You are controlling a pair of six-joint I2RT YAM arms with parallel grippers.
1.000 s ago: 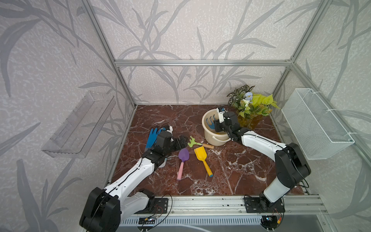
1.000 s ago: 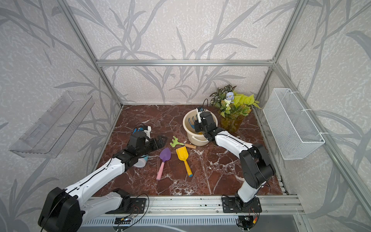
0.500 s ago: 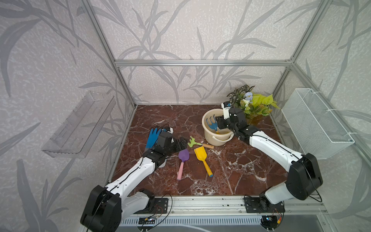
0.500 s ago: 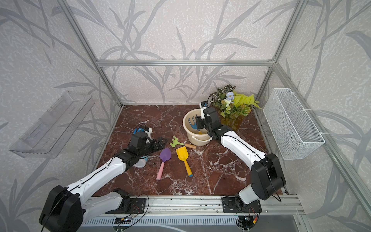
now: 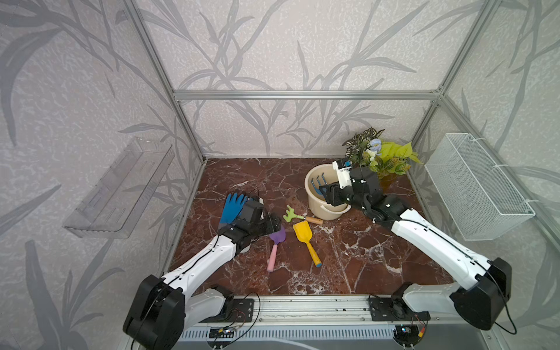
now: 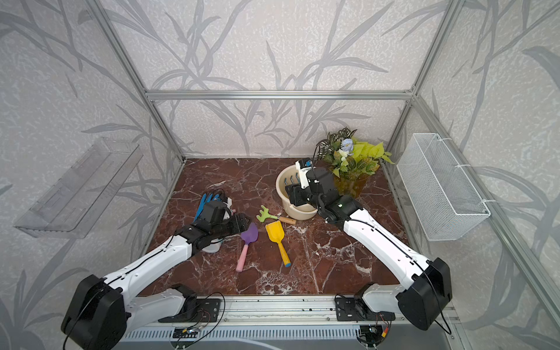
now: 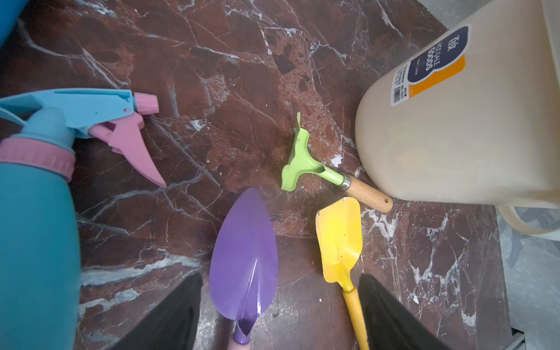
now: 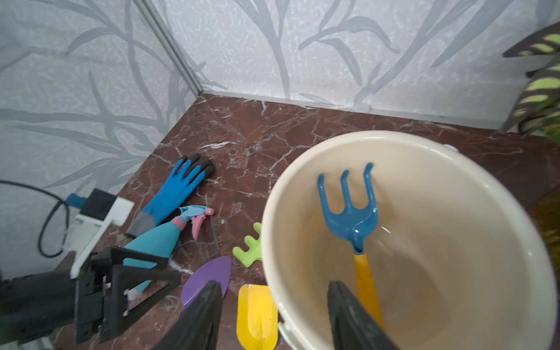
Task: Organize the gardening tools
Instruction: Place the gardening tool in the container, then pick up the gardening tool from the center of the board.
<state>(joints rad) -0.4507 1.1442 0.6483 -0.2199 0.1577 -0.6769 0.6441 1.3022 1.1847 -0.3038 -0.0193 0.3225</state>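
The only readable writing is on the cream bucket (image 7: pixel 454 142): the left wrist view shows a navy and orange sticker (image 7: pixel 431 65) with "HOT-SALE GOODS" and a barcode, its smaller print too fine to read; neither top view shows that sticker; the right wrist view alone looks down into the bucket, where the blue fork (image 8: pixel 348 212) lies loose, prongs up against the wall, its yellow handle running down to the bottom, while in both top views only the prongs show above the rim; the right gripper (image 8: pixel 274 283) hovers over the near rim, fingers parted and gripping nothing; the left gripper (image 7: pixel 278 277) hangs low over the marble floor (image 5: pixel 348 257) with its fingers spread wide and empty, the purple trowel (image 7: pixel 242 257) and the yellow shovel (image 7: pixel 339 236) lying side by side between them; the green rake (image 7: pixel 300 157) lies beyond, its wooden handle end just beside the bucket's base; the spray bottle (image 7: pixel 36 227) is plain in both wrist views but mostly hidden under the left arm from above; the blue glove (image 8: pixel 172 194) shows dark fingertips; only the top views take in the whole potted plant (image 5: pixel 385 157), wire basket (image 5: pixel 472 185) and clear shelf (image 5: pixel 121 188).
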